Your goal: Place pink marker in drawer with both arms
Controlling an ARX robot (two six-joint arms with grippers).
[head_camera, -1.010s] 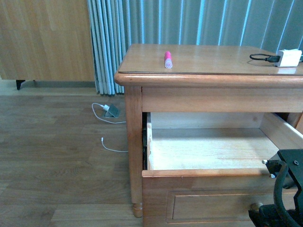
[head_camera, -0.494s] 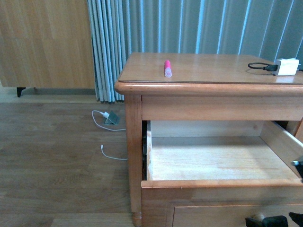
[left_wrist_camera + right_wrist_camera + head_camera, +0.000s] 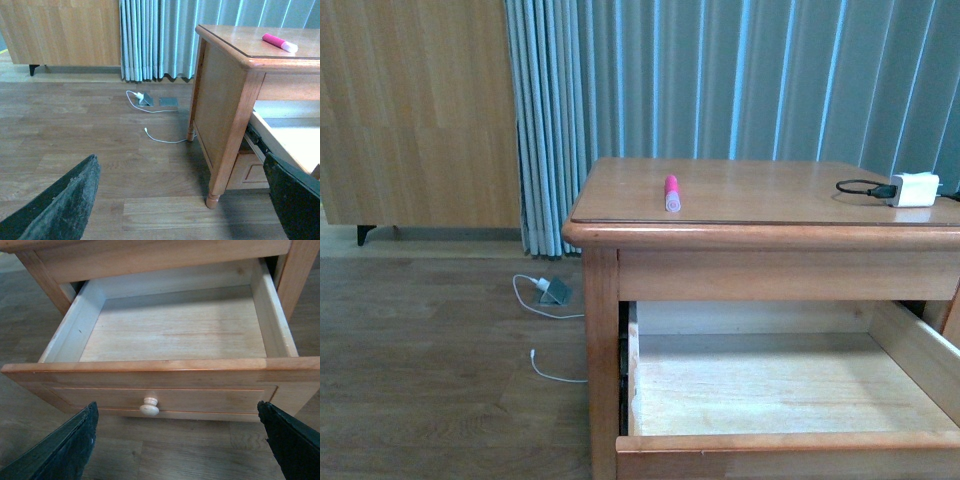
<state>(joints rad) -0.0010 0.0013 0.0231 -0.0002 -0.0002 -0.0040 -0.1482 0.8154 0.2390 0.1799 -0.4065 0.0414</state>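
Drawer [image 3: 780,441] open; pink marker [image 3: 671,192] unmoved on nightstand [image 3: 770,195]; right end effector [image 3: 177,406], wide like left end effector [image 3: 181,158], gone from front view.

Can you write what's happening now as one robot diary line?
drawer: open, empty | pink marker: lying on nightstand | left gripper: open, holding nothing | right gripper: open, facing drawer

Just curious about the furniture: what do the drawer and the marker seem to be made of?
Drawer: wood by its grain; honey varnish on the front, pale and bare inside. Marker: probably plastic, smooth bright pink with a paler cap.
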